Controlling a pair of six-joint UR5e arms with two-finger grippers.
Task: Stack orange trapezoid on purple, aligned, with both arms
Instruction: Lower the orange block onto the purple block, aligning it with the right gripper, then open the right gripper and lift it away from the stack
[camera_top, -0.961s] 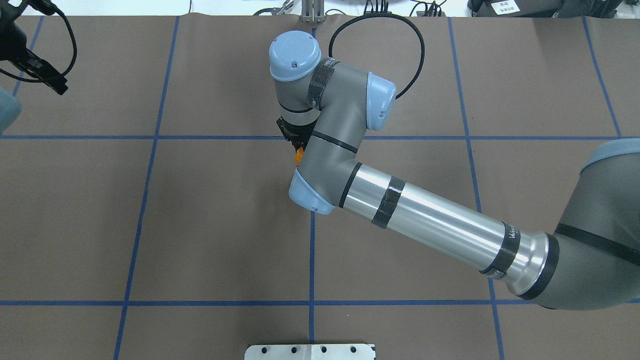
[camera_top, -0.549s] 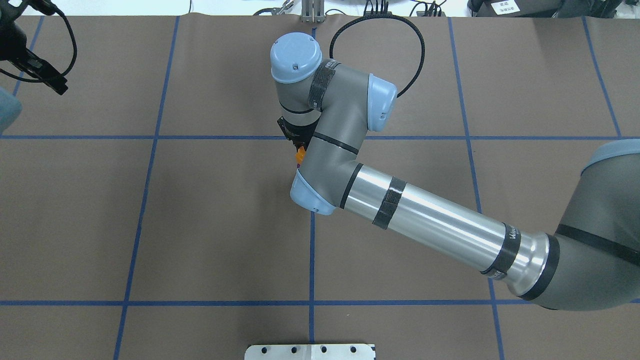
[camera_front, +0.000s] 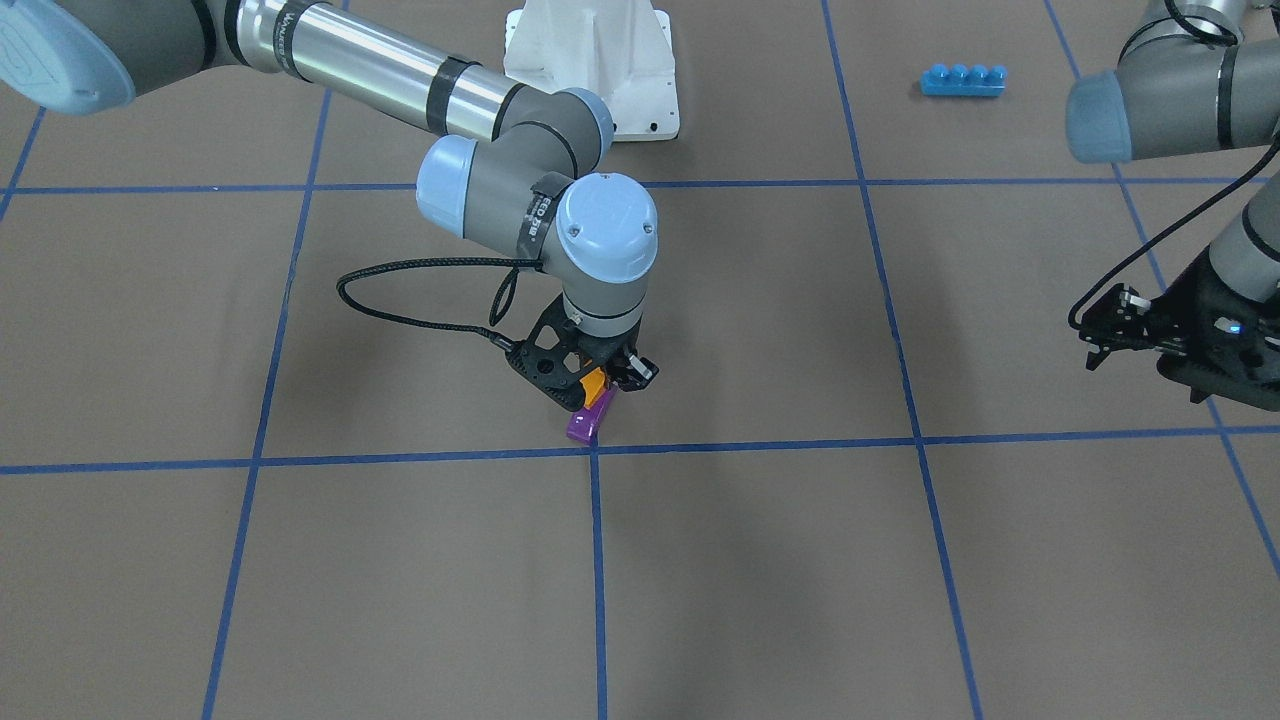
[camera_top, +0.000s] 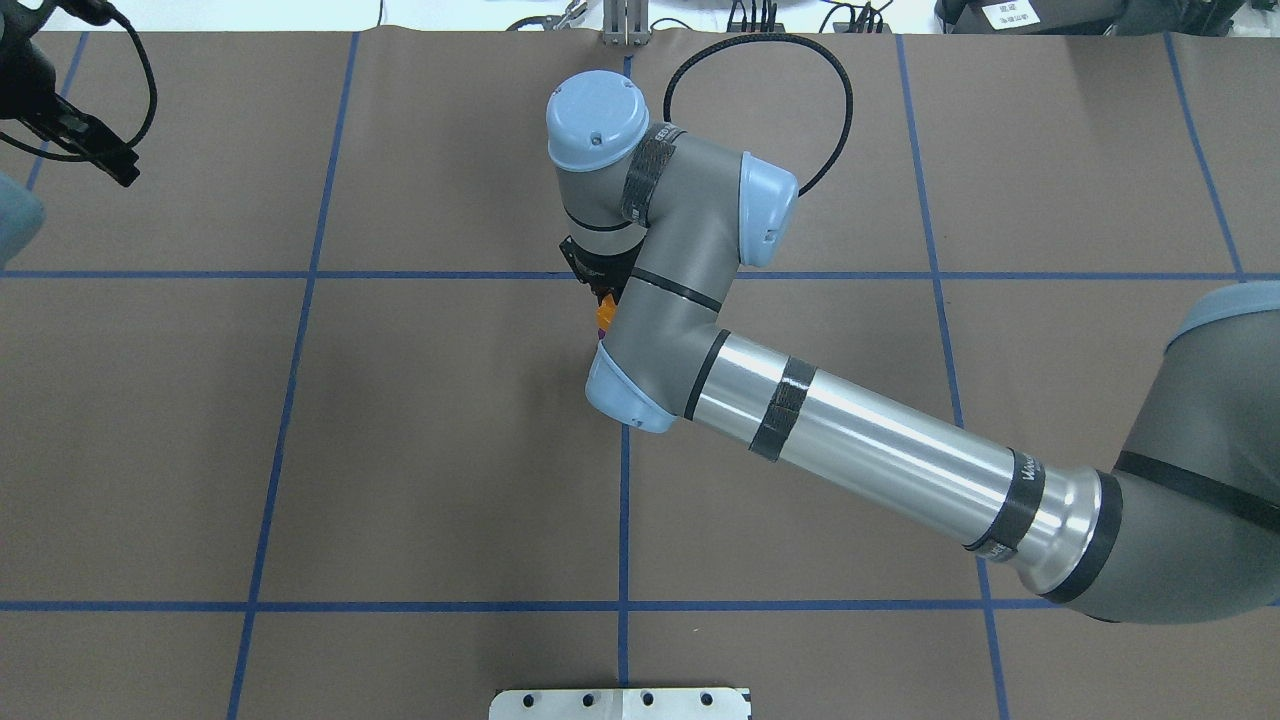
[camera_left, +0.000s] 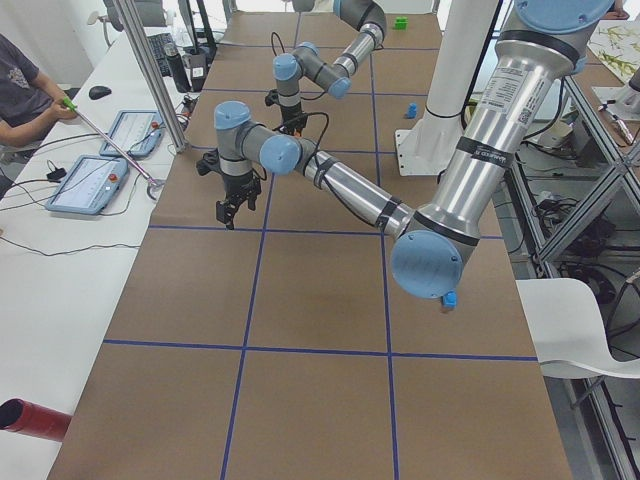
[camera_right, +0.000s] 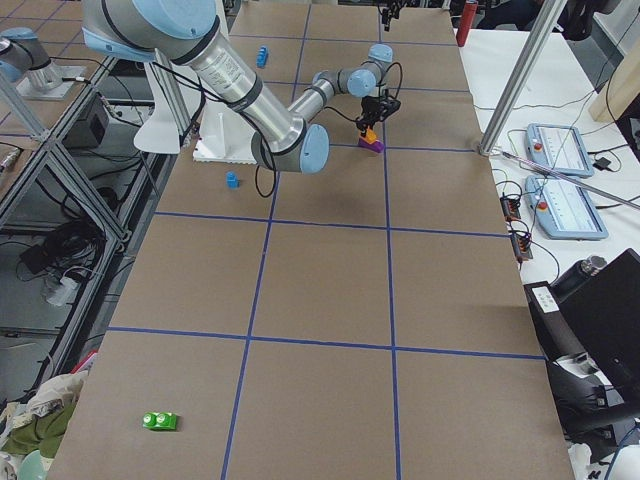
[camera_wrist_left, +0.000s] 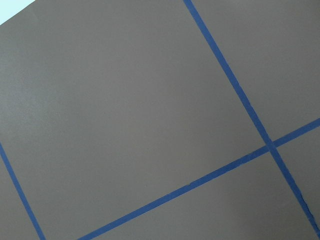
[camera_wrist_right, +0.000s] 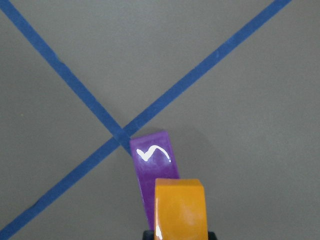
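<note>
Front view first: the right tool (camera_front: 598, 388) is pinching the orange trapezoid (camera_front: 594, 382) and holding it low over the purple (camera_front: 588, 423). The purple is sitting on the brown surface (camera_front: 300, 560), just beside a crossing of blue tape lines (camera_front: 597, 451). The left tool (camera_front: 1103, 330) is hanging well off to the side with its fingers spread, gripping nothing, and a long blue brick (camera_front: 962, 80) is lying far away near the robot's base.

Overhead, the right arm's wrist is covering nearly everything; only a sliver of orange is peeking out beneath it.

On the right wrist camera, the orange block is filling the bottom centre and overlapping the purple's near end. Whether the two are actually touching is hard to say from this angle.

The left wrist camera is showing only bare surface and tape.
</note>
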